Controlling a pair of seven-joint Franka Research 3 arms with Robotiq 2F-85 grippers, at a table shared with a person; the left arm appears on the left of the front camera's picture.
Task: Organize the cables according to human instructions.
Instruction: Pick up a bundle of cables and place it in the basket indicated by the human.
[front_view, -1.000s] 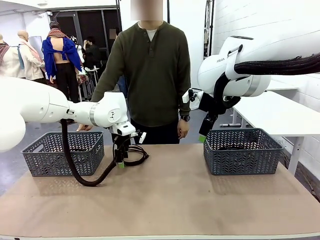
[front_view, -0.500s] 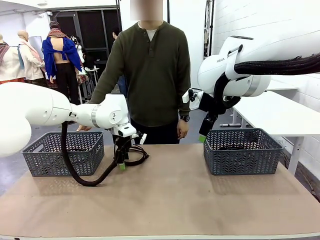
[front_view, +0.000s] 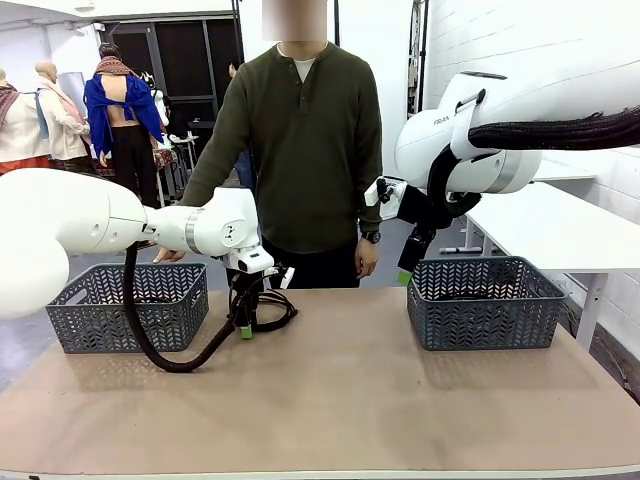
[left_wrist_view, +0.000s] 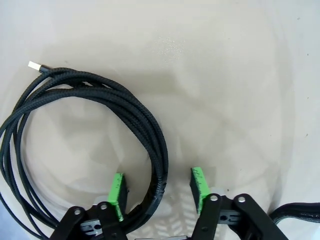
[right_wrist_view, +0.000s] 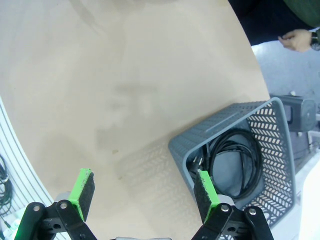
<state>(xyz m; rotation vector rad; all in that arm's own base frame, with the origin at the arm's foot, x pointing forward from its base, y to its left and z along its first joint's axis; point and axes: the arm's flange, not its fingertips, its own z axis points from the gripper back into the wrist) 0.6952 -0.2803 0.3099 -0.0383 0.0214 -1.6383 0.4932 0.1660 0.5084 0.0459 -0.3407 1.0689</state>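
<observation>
Left gripper (left_wrist_view: 156, 189), lowered onto the tabletop (front_view: 380, 400) beside the left basket (front_view: 128, 305), stands with its green pads either side of the strands of a coiled black braided cable (left_wrist_view: 95, 130); the jaws are partly drawn in, with a gap visible on the right pad's side, so the cable is bracketed but not yet pinched. Seen from the wrist, the coil spreads up and to the left of the fingers, its silver-tipped plug (left_wrist_view: 35, 65) lying at the far edge of the loop. From the front, the same cable rests on the table just to the right of the left basket and in front of the person (front_view: 300, 150), who has one hand hanging at the side and the other reaching out by the left basket. Right gripper (right_wrist_view: 144, 195) hovers with jaws spread wide, above the table near the right basket (right_wrist_view: 280, 150), which holds another coiled black cord (right_wrist_view: 235, 160). For a sound grasp, closure should probably gather all bundled strands between the pads, since a partial catch might let loops slip and uncoil on lifting
</observation>
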